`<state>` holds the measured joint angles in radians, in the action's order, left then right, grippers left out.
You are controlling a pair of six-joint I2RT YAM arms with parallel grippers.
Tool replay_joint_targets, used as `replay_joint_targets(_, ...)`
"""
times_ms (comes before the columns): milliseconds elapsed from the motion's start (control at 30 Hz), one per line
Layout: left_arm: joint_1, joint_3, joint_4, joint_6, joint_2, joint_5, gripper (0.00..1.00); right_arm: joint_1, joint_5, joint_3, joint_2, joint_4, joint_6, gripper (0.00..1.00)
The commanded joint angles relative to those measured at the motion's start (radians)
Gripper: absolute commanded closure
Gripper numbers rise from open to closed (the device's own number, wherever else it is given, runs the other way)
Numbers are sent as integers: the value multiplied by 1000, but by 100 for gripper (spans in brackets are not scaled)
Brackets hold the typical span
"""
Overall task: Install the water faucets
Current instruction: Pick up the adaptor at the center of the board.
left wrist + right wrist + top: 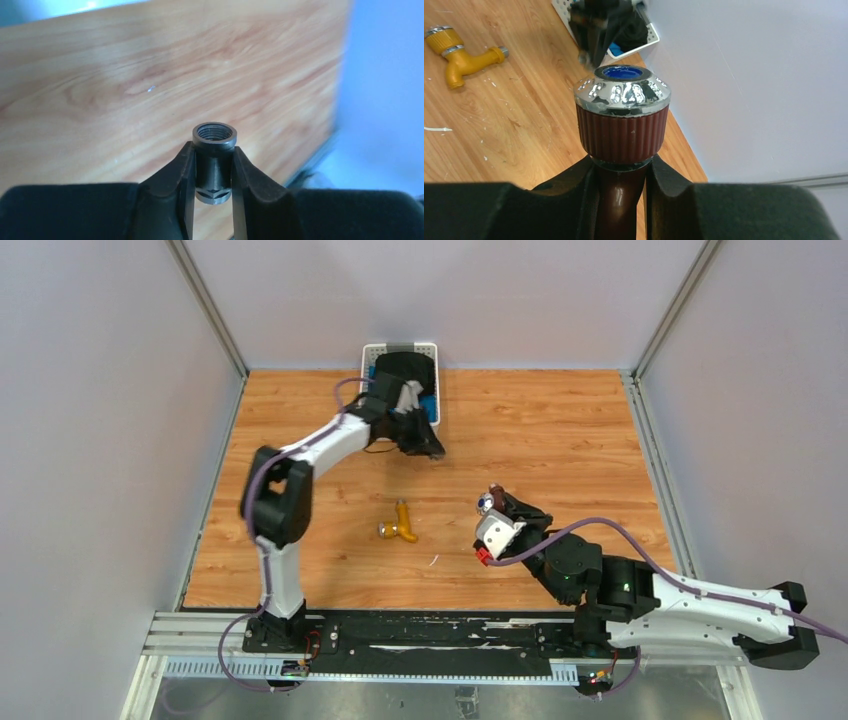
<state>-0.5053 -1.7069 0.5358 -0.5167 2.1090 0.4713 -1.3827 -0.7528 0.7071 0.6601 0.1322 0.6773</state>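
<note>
My right gripper (pixel 621 172) is shut on the reddish-brown water faucet (pixel 622 127), clamping its dark neck just below the ribbed knob with the silvery, blue-centred cap. In the top view this faucet (pixel 489 502) sticks up from the right gripper (pixel 497 510) at mid-table. The brass-yellow water faucet (pixel 401 524) lies flat on the wood, left of it; the right wrist view has it at upper left (pixel 459 52). My left gripper (pixel 214 167) is shut on a stubby grey threaded fitting (pixel 214 150), held above the table in front of the basket (pixel 433 352).
A white mesh basket stands at the table's far edge, with blue items inside, partly hidden by the left arm. Grey walls enclose the wooden table (pixel 560 430) on three sides. A small white scrap (pixel 435 560) lies near the yellow faucet.
</note>
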Motion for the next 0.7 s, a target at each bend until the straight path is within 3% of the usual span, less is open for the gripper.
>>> replay_joint_targets(0, 121, 431, -768, -703, -395, 97, 100, 11, 65, -9, 57, -20, 9, 100)
replay_joint_targets(200, 144, 647, -875, -823, -683, 5, 100, 11, 43, 9, 202, -183, 88, 100)
replay_joint_targets(333, 148, 818, -941, -846, -886, -164, 100, 7, 106, 41, 283, -236, 220, 100)
replay_joint_targets(467, 152, 989, -1031, -878, -1082, -304, 100, -15, 138, -21, 314, -438, 485, 100)
replay_joint_targets(667, 152, 1063, -1001, -958, -1192, -250, 100, -55, 108, -118, 416, -765, 923, 100)
